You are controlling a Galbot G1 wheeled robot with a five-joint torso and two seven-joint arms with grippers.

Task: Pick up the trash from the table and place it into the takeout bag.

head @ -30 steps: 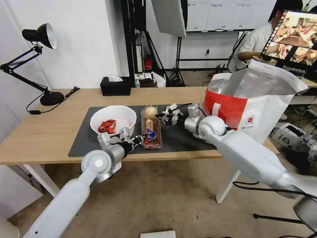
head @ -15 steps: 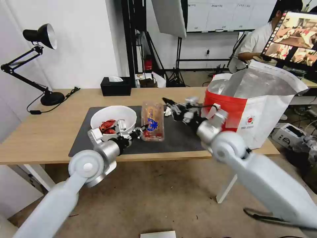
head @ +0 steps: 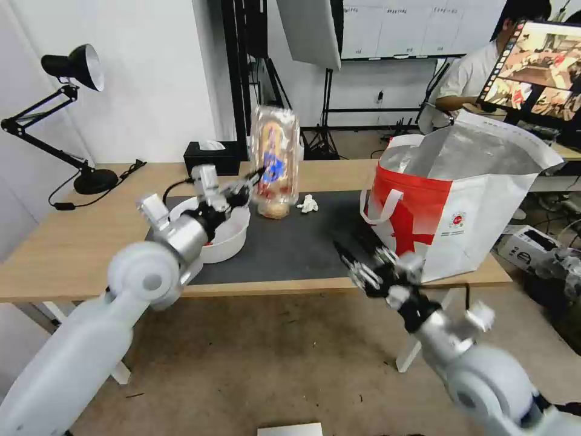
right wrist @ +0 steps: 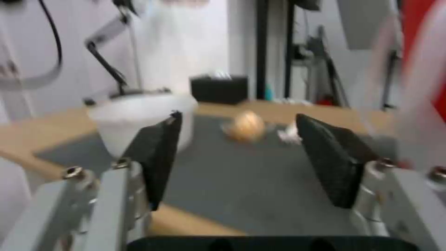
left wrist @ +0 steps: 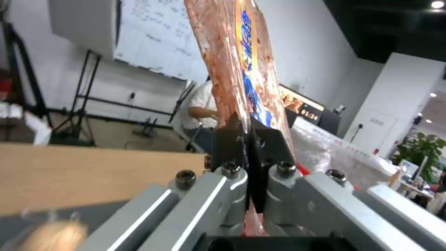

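My left gripper (head: 249,180) is shut on the edge of a clear plastic tray (head: 275,151) with a blue and orange label, holding it upright in the air above the dark mat. The left wrist view shows the tray (left wrist: 237,66) clamped between the jaws. Under it on the mat lie a beige ball (head: 275,209) and a small white tissue lump (head: 308,204). The white bowl (head: 230,233) sits partly behind my left arm. The takeout bag (head: 466,206) stands open at the table's right end. My right gripper (head: 357,269) hangs open before the table's front edge, left of the bag.
A black tissue box (head: 212,158) and a black desk lamp (head: 78,66) stand at the back of the table (head: 72,248). The right wrist view shows the bowl (right wrist: 139,118), ball (right wrist: 246,127) and tissue lump (right wrist: 290,132) ahead on the mat. A person sits behind the bag.
My left gripper has lifted the tray off the mat and tipped it upright, leaving the beige ball behind. My right arm has drawn back from the mat to the table's front edge.
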